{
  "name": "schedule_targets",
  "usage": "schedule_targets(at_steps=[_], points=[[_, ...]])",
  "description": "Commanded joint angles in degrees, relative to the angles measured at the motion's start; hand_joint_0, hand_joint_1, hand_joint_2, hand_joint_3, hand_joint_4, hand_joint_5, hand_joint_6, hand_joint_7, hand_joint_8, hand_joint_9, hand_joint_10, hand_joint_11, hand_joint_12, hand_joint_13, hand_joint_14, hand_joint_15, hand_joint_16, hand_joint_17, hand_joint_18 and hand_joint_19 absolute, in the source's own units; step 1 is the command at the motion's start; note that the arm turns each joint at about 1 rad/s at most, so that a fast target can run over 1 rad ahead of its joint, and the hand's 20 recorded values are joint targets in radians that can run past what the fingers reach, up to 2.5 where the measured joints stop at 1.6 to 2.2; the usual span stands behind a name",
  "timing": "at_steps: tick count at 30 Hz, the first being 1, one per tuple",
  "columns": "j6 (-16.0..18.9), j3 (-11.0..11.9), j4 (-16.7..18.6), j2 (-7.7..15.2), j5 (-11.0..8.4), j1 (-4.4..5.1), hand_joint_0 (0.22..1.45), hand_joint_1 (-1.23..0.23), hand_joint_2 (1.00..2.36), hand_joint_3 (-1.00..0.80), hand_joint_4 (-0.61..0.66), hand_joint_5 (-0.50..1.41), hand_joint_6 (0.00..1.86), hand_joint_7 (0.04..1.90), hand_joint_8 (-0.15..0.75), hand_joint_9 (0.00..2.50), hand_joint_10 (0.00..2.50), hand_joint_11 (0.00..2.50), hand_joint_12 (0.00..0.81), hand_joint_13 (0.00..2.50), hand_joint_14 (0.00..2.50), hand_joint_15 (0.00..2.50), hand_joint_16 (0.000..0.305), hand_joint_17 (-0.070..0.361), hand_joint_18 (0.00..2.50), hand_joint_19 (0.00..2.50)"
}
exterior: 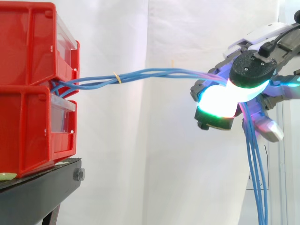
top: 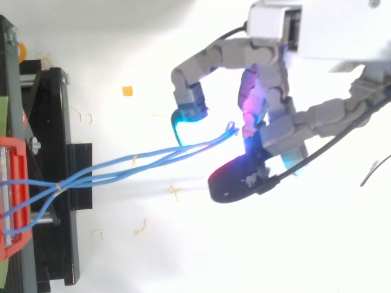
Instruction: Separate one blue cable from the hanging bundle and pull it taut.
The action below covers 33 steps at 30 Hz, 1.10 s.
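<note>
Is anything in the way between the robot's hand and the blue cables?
No, nothing visible. The hand has its fingers curled round the blue cables, which run freely through the air from the red bins. The only hindrance is that several cables lie together, bound by a yellow tie near the bins.
</note>
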State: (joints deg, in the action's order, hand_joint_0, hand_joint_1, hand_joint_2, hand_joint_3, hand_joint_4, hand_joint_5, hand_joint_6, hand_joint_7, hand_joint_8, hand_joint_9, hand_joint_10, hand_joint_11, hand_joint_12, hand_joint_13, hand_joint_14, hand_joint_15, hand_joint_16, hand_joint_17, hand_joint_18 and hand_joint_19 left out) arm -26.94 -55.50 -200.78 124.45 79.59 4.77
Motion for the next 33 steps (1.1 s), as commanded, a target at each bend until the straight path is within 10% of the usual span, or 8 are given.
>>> schedule_targets(at_steps=[1,21,33], points=[[1.0,0.0,1.0,1.5,-0.13,0.50,0.74,-0.82,1.02,-0.23,0.05,0.14,0.51,1.24,0.096,1.82,0.01,0.22,0.241,1.22,0.01,0.40,0.049,0.110,0.87,0.58],[2.3,0.4,0.0,1.5,-0.13,1.11,0.74,-0.82,1.02,-0.23,0.06,0.14,0.51,1.24,0.102,1.82,0.01,0.22,0.239,1.22,0.01,0.39,0.048,0.108,0.87,0.59],[3.5,0.4,-0.8,1.6,0.48,-0.47,0.74,-0.82,1.02,-0.23,0.06,0.14,0.51,1.24,0.102,1.82,0.01,0.23,0.239,1.22,0.02,0.40,0.048,0.108,0.87,0.59]])
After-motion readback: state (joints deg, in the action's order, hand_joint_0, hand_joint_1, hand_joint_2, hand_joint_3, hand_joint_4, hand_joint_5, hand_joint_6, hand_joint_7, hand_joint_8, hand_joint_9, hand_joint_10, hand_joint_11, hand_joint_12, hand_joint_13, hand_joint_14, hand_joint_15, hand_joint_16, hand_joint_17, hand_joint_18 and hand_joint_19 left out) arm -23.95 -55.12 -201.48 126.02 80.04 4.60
